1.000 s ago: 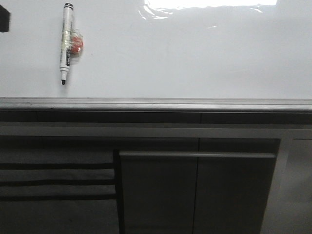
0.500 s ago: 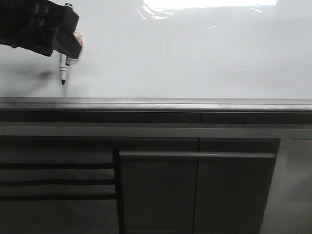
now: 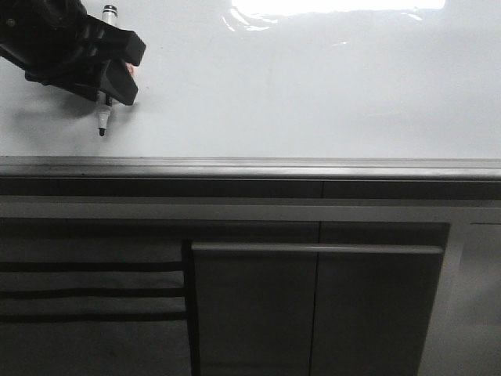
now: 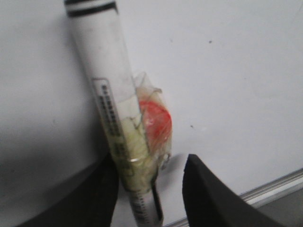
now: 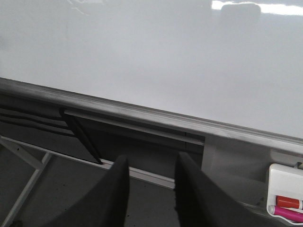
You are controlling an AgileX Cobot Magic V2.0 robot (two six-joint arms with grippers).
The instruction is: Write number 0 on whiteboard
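The whiteboard [image 3: 313,86] fills the upper front view, glossy white with glare at its top. No drawn number 0 shows on it. A white marker pen [image 3: 101,117] with a black tip lies on the board at the far left, tip toward the frame. My left gripper [image 3: 133,74] is open and straddles the pen's middle. In the left wrist view the pen [image 4: 102,61], with a red piece taped to it [image 4: 155,118], sits between the open fingers of that gripper [image 4: 151,163], close against one finger. My right gripper [image 5: 152,160] is open and empty, off the whiteboard [image 5: 165,56].
A grey metal frame [image 3: 250,167] runs along the board's near edge. Dark grey cabinet panels [image 3: 313,313] lie below it. In the right wrist view a white holder with pink and red markers [image 5: 286,198] sits beside the frame.
My left gripper came in from the left edge and moved right over the pen, now covering its middle. The pen has not moved.
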